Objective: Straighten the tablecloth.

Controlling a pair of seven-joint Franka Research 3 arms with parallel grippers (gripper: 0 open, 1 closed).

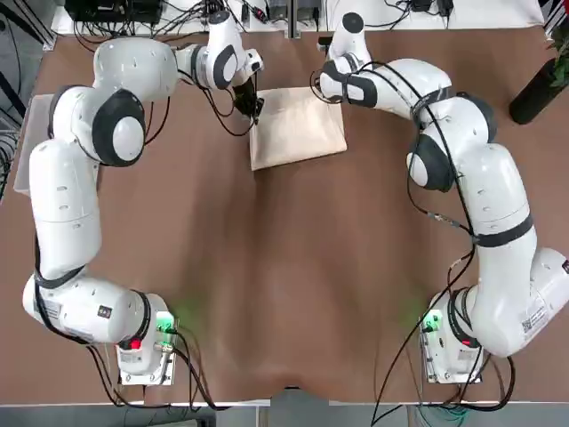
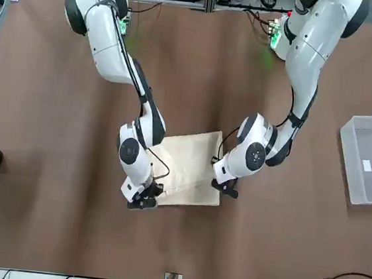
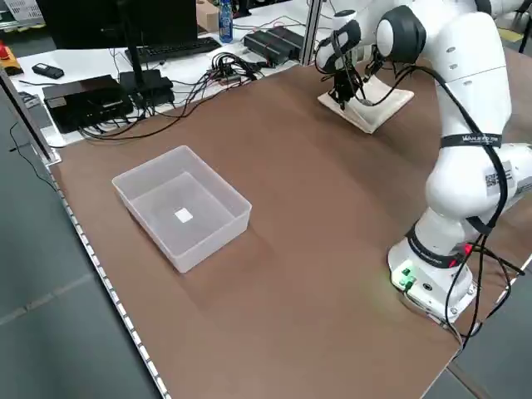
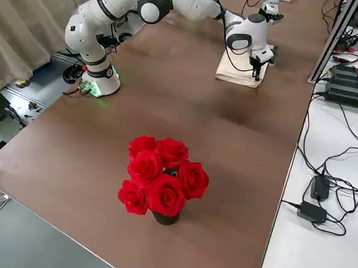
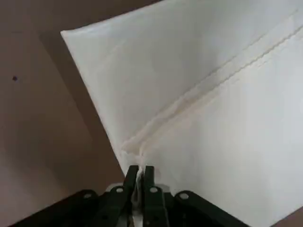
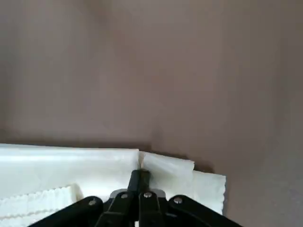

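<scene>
Top view: folded cream tablecloth [image 1: 298,127], layered, hem seam showing.

Left gripper [image 5: 139,171] closing, right gripper's jaws pinched

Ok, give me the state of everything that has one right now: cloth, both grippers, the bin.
tablecloth: folded, flat on the table, one far corner pinched.
left gripper: closing on the tablecloth's corner.
right gripper: shut on the tablecloth's other far corner.
clear bin: upright, open-topped, a small white piece inside.
</scene>
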